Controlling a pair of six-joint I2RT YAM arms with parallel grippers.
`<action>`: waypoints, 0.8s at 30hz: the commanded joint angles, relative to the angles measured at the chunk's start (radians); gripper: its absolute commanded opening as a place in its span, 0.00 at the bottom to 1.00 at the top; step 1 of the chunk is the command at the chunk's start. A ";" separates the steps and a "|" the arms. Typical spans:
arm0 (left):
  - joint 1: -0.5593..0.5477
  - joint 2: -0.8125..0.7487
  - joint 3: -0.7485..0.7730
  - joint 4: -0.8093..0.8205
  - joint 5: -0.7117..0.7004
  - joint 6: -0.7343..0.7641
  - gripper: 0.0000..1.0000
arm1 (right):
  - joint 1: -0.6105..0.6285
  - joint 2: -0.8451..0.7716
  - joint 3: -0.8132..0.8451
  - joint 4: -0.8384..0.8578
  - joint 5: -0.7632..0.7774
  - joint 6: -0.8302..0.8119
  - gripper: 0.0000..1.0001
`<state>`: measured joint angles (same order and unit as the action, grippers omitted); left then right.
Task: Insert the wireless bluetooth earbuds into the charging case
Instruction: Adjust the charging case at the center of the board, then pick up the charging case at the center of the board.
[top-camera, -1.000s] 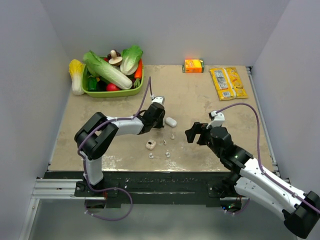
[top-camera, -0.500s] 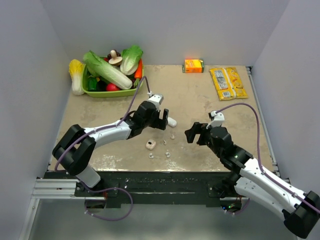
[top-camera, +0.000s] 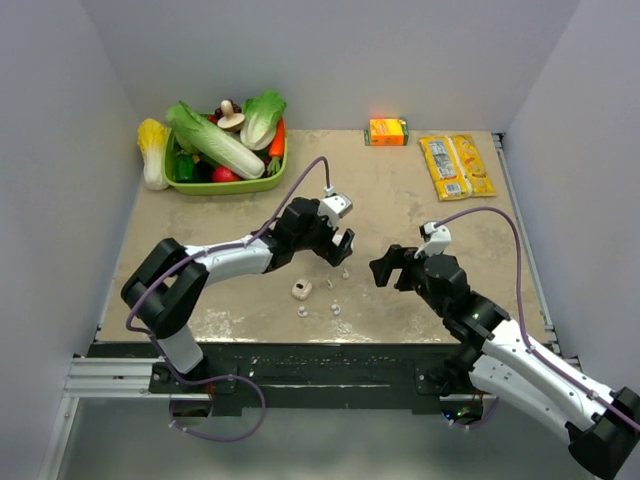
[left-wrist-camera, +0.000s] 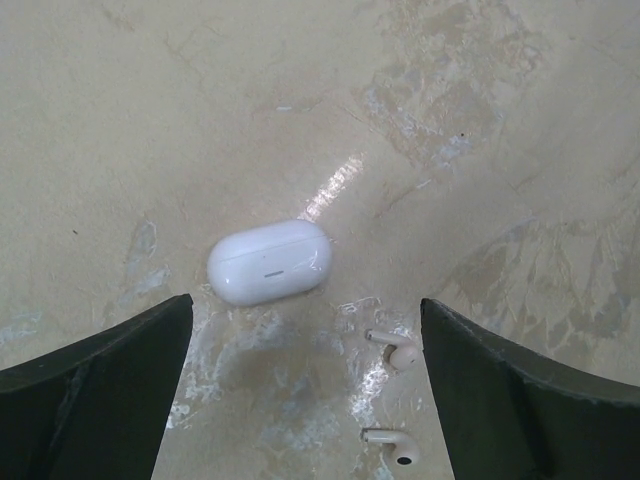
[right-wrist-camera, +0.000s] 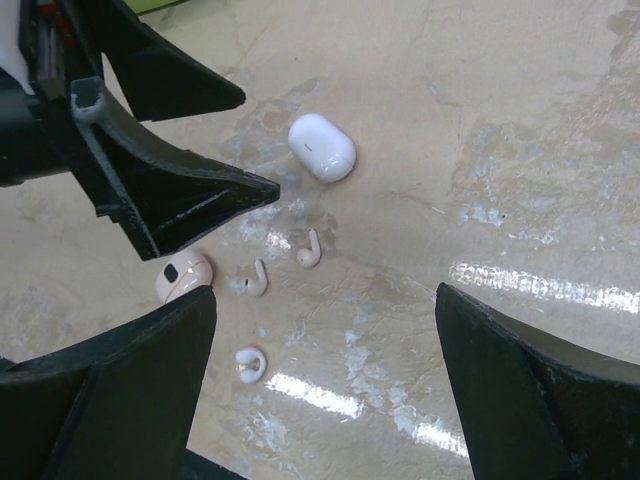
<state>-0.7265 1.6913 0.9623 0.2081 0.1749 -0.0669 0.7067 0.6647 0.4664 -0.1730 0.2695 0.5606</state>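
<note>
Your left gripper hangs spread wide over the closed case (earbuds just beside), seemingly to straddle it; right gripper gapes too.

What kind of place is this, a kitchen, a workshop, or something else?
Probably a robot practice booth: plain grey walls box in one table, a left arm and right arm are bolted to its near edge, and odd props lie on it: a basket of vegetables, an orange box, earbuds.

closed white case, loose earbuds beside
</note>
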 joint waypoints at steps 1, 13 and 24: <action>0.007 0.062 0.050 0.002 -0.026 -0.017 1.00 | 0.004 -0.005 0.005 0.007 -0.007 -0.001 0.94; 0.001 0.186 0.157 -0.076 -0.146 -0.197 1.00 | 0.002 0.013 0.002 0.020 -0.003 -0.002 0.94; -0.080 0.223 0.207 -0.148 -0.285 -0.214 1.00 | 0.004 0.024 0.000 0.024 0.005 -0.004 0.94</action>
<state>-0.7734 1.8946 1.1103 0.0807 -0.0364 -0.2676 0.7067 0.6895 0.4664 -0.1719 0.2699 0.5606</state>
